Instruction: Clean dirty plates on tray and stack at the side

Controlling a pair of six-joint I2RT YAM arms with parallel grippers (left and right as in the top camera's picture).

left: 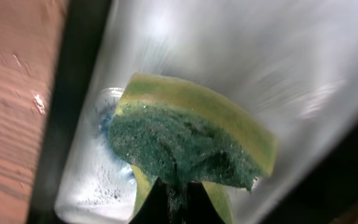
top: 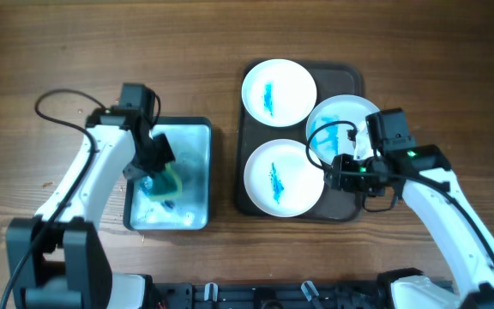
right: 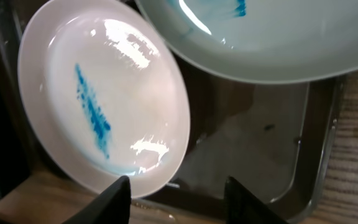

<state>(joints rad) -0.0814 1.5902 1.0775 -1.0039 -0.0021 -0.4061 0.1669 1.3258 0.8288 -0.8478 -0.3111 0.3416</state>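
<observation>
Our left tool (left: 174, 202) clenches the sponge (left: 191, 146), and we risk our closing right tool (right: 179, 196) slipping off the thin rim of the glossy plate (right: 104, 112).

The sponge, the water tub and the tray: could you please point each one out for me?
sponge (left: 185, 149), left wrist view, on its green scouring face.
water tub (top: 192, 159), overhead view, on its bare wet floor.
tray (right: 247, 140), right wrist view, on its bare dark floor.
</observation>
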